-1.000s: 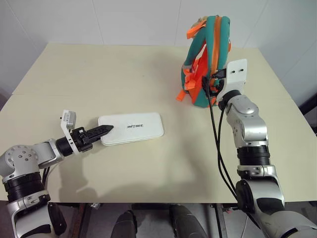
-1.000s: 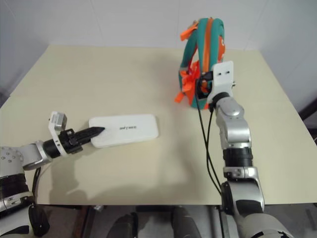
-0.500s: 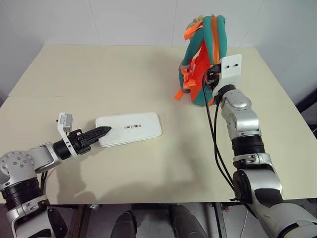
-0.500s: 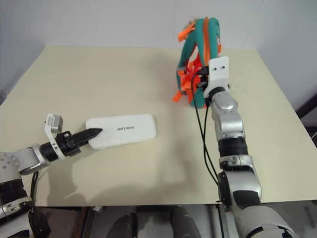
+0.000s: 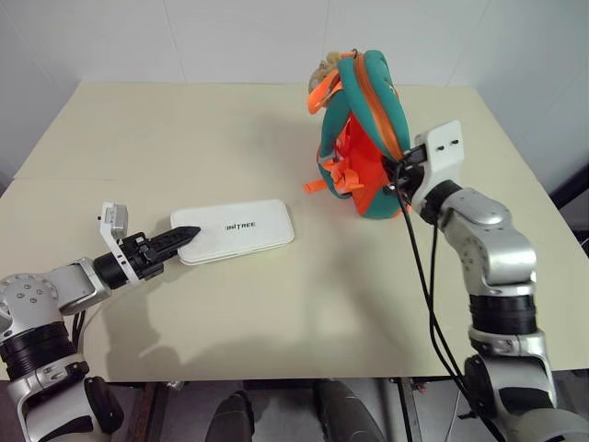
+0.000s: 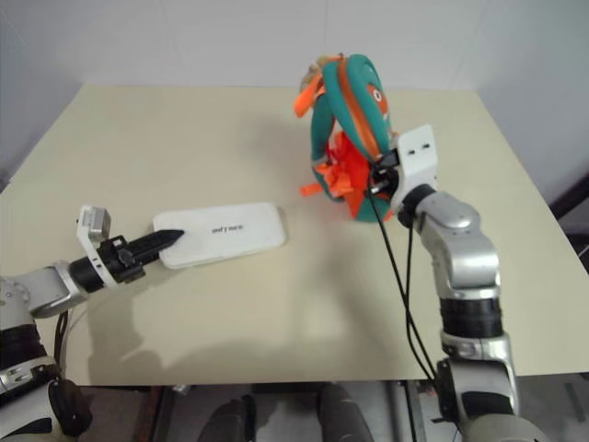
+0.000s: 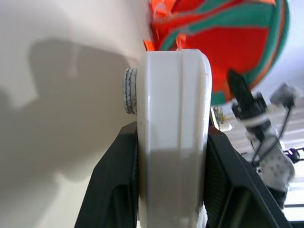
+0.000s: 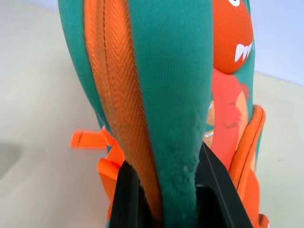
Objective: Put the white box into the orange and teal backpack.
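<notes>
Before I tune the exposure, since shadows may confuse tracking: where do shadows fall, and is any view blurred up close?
Left eye view: soft shadows on the table lie under the left gripper and beside the orange and teal backpack. Left wrist view: the white box looms close and soft, a dark shadow beside it. Right wrist view: the backpack's fabric is sharp, the table behind blurred.

head stereo pair looks down across the table, sharing everything on it. left wrist view hugs the white box; right wrist view hugs the orange and teal backpack.
</notes>
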Motion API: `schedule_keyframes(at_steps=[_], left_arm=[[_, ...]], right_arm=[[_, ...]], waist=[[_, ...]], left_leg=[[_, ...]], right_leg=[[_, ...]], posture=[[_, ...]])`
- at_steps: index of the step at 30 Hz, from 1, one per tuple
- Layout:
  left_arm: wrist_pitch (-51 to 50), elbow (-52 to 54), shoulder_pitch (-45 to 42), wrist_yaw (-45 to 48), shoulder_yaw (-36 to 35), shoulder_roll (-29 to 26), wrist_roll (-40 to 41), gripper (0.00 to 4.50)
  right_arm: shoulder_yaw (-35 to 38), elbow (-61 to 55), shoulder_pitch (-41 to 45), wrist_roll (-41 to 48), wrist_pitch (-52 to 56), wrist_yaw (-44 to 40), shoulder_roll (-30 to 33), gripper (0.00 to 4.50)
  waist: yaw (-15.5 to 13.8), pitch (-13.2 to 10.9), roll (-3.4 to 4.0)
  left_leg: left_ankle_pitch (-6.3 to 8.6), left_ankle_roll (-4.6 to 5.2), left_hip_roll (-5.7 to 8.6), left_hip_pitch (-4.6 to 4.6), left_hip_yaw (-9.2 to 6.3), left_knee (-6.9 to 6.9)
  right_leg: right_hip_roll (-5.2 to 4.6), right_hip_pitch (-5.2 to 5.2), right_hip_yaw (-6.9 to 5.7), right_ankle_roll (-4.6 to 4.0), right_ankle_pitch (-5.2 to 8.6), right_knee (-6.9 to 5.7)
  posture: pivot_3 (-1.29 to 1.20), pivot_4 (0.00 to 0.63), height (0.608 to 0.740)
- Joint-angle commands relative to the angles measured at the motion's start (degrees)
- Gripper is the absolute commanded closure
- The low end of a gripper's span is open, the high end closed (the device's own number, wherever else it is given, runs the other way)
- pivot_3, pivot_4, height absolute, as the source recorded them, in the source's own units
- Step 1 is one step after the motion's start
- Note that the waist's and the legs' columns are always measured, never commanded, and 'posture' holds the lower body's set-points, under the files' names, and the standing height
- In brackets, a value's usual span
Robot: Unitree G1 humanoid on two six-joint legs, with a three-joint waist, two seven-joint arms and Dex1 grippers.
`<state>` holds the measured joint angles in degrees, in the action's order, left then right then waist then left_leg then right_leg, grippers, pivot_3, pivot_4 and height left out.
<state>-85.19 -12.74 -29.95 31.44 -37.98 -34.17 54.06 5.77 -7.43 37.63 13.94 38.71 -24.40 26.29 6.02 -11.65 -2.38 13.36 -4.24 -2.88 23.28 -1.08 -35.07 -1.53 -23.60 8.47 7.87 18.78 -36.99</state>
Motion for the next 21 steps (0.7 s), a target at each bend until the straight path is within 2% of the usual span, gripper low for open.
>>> schedule_keyframes(at_steps=[1, 5, 13, 21], left_arm=[[-0.6, -0.5, -2.9, -0.6, -3.4, -0.2, 3.1, 3.18], [-1.2, 1.3, -5.3, -2.8, -7.1, 1.1, 6.1, 3.18], [-3.3, 3.4, -6.5, -10.4, -13.5, 3.1, 11.3, 3.18], [-3.1, 2.8, -5.3, -12.9, -13.5, 1.6, 11.3, 3.18]], right_arm=[[1.8, -8.3, -3.4, 5.2, 6.3, -4.2, 3.3, 4.44], [5.3, -15.3, -8.9, 10.3, 11.9, -7.2, 8.0, 4.44], [11.9, -19.8, -15.0, 15.6, 14.6, -10.4, 15.5, 4.44], [18.8, -23.5, -18.0, 23.9, 18.7, -12.5, 20.7, 4.44]], waist=[[-0.4, 0.0, 0.0], [-1.1, 0.0, -0.01], [-1.5, 0.0, -0.04], [-1.7, 0.0, -0.07]], left_leg=[[0.0, 0.0, 0.0, 0.01, 0.0, 0.0], [0.01, 0.02, 0.0, 0.01, 0.02, 0.0], [0.05, 0.05, 0.02, 0.01, 0.02, -0.04], [0.05, 0.05, 0.03, 0.01, 0.02, -0.06]], right_leg=[[0.0, 0.0, 0.0, 0.0, 0.0, 0.02], [0.0, 0.0, 0.0, 0.0, 0.0, 0.05], [-0.01, 0.07, 0.01, 0.01, 0.01, 0.15], [-0.01, 0.08, 0.01, 0.01, 0.01, 0.17]], posture=[[0.0, 0.15, 0.74], [0.0, 0.15, 0.74], [0.0, 0.15, 0.74], [0.0, 0.15, 0.74]])
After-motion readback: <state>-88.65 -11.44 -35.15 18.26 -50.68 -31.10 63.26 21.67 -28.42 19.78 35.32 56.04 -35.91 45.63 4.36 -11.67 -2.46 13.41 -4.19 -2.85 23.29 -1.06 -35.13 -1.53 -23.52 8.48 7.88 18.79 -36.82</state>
